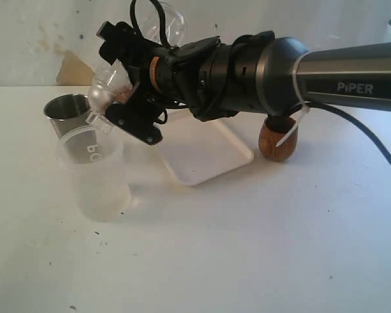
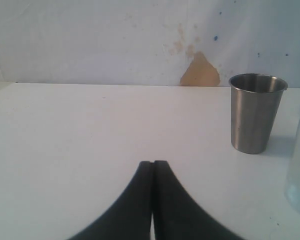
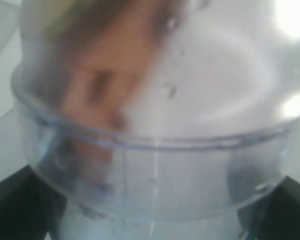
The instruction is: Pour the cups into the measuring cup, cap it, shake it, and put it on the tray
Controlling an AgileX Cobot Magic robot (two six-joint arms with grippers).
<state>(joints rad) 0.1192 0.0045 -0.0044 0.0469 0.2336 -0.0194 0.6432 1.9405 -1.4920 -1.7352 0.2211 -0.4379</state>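
The clear measuring cup is off the table and tilted, with its dome cap on the lower end and something brown inside. The steel tumbler stands upright at nine o'clock of the white tray. The wooden cup stands at the tray's three o'clock.
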